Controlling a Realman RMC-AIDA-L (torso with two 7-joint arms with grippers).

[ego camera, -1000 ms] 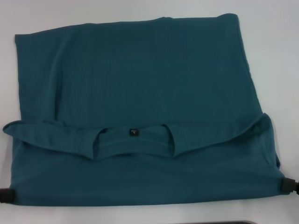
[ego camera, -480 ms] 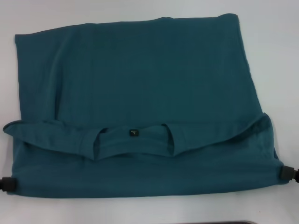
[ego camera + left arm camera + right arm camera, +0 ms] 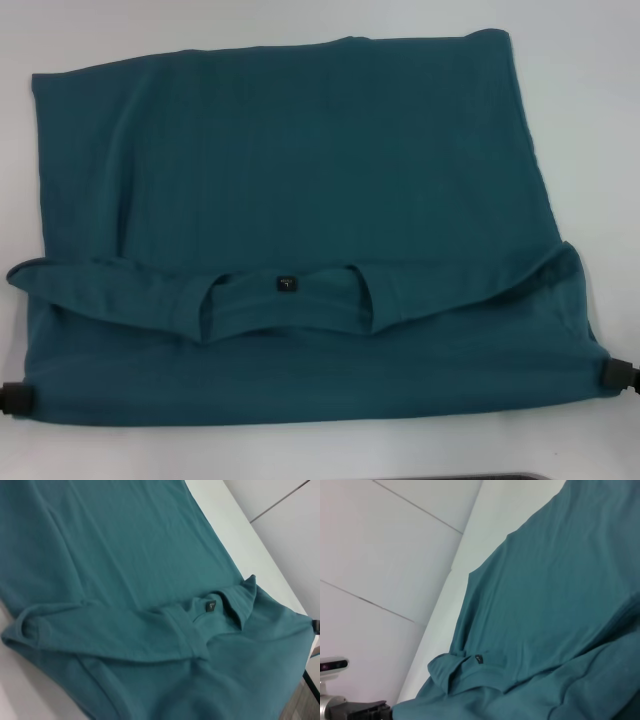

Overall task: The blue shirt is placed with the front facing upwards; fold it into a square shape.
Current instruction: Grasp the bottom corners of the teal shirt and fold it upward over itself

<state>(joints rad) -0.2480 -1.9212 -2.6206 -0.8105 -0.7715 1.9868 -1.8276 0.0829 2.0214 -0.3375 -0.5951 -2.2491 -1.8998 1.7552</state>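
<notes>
Low down, both arms sit at the near corners of the blue shirt (image 3: pixel 300 200), w/ only their dark tips showing in the head view. Left hand (image 3: pixel 17 397) is at the near left corner, right at the cloth edge; right hand (image 3: pixel 620 375) is at the near right corner, also against the edge. Whether either hand is pinching the cloth or how wide the fingers stand: can't tell, the tips are half cut off by the frame and partly behind the fabric.

Shirt lies spread on the white worktop (image 3: pixel 590 120), taking up most of it. Near part is folded over toward the far side, so the round neckline (image 3: pixel 285 300) w/ its small black label (image 3: pixel 286 284) sits across the middle, facing up. Folded band runs left to right, w/ a rolled sleeve end (image 3: pixel 20 275) at the left and another at the right near the right hand. Far part is flat w/ soft creases; no print shows.

Left wrist view: shirt (image 3: pixel 125 555) fills the pic, label (image 3: pixel 210 605) and collar opening visible, sleeve roll (image 3: pixel 27 630) near the worktop edge; a dark bit of the other hand (image 3: pixel 316 626) shows at the far corner. Right wrist view: shirt (image 3: pixel 560 580) on the worktop, label (image 3: pixel 479 658) at the collar, the left hand (image 3: pixel 365 711) dark at the far corner, white wall panels (image 3: pixel 385 545) behind.
</notes>
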